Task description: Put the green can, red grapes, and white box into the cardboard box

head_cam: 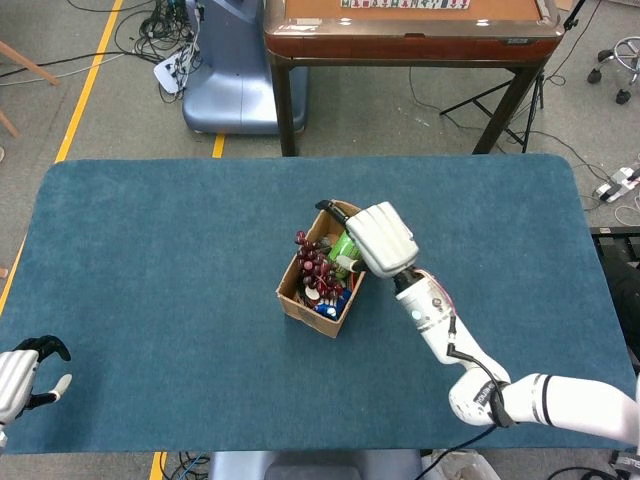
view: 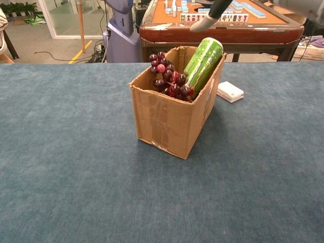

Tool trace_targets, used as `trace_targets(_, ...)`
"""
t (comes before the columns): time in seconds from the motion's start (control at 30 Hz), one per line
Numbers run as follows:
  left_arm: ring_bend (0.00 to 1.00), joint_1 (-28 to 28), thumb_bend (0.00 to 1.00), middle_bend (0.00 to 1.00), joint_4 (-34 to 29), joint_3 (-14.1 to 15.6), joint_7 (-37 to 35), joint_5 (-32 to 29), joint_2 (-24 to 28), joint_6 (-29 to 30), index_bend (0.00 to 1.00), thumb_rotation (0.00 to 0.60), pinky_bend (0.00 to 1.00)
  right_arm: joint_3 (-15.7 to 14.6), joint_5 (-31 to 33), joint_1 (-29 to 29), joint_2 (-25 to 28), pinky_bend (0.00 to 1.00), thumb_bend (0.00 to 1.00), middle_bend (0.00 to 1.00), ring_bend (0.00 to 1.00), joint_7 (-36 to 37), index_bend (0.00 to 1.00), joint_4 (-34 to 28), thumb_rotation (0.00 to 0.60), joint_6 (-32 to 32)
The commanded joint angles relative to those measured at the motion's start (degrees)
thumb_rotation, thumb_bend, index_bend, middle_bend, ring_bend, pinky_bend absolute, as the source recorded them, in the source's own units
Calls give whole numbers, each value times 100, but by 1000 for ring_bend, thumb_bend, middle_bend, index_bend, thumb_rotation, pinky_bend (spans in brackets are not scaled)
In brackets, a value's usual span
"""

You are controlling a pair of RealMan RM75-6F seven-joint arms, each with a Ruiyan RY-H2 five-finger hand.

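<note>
The green can (view: pixel 202 61) leans tilted inside the cardboard box (view: pixel 172 117), its top poking above the rim at the box's far right corner. The red grapes (view: pixel 169 77) lie in the box just beside the can, on its left, piled up to the rim. In the head view the can (head_cam: pixel 343 249) shows only as a green patch and the grapes (head_cam: pixel 317 268) as a dark cluster, with some blue and white bits under them that are too small to name. The cardboard box (head_cam: pixel 296 304) stands upright near the middle of the surface (head_cam: pixel 160 260), which is covered in blue-green cloth.

The white box (view: pixel 230 91) lies flat on the surface, outside the cardboard box, near its far right side; in the head view it is hidden under the right hand.

The right hand (head_cam: pixel 381 238) hangs over the right side of the cardboard box, above the can, back upward. Whether its fingers are spread or curled I cannot tell: from above they are hidden beneath the hand, and the chest view catches only one pale fingertip (view: pixel 201 23) at the top edge, clear of the can.

The left hand (head_cam: pixel 22 375) sits at the near left corner of the surface, well apart from the box, holding nothing, fingers loosely apart.

Beyond the surface stand a wooden table (head_cam: pixel 410 35) and a grey-blue machine base (head_cam: pixel 232 75) on the floor.
</note>
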Motion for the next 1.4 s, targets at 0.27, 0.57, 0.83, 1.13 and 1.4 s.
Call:
trace_targets(0.27,314,-25,284,360,-16,-6,73,-58,-23,-58,468,600,534,101,84,-553,855,634,0,412,408,184,359,-229,600,259)
trace_targets(0.57,315,-37,284,360,-8,-9,47,-98,-19,-101,467,600,534,130,786,-630,1105,436,0,249,219,396,267,184,600,-310)
trace_targets(0.83,315,-36,284,360,-15,-3,1,-72,0,-95,466,600,534,89,1632,-398,839,442,0,346,309,-163,177,922,600,-649)
trace_targets(1.13,314,-33,284,360,-17,-3,-66,-56,20,-87,466,600,534,-60,2772,60,246,713,0,692,685,-731,177,2102,600,-1505)
trace_targets(1.4,315,-37,284,360,-9,-3,-102,-44,31,-91,466,600,534,-256,3272,464,-242,913,0,940,925,-982,177,3043,600,-2284)
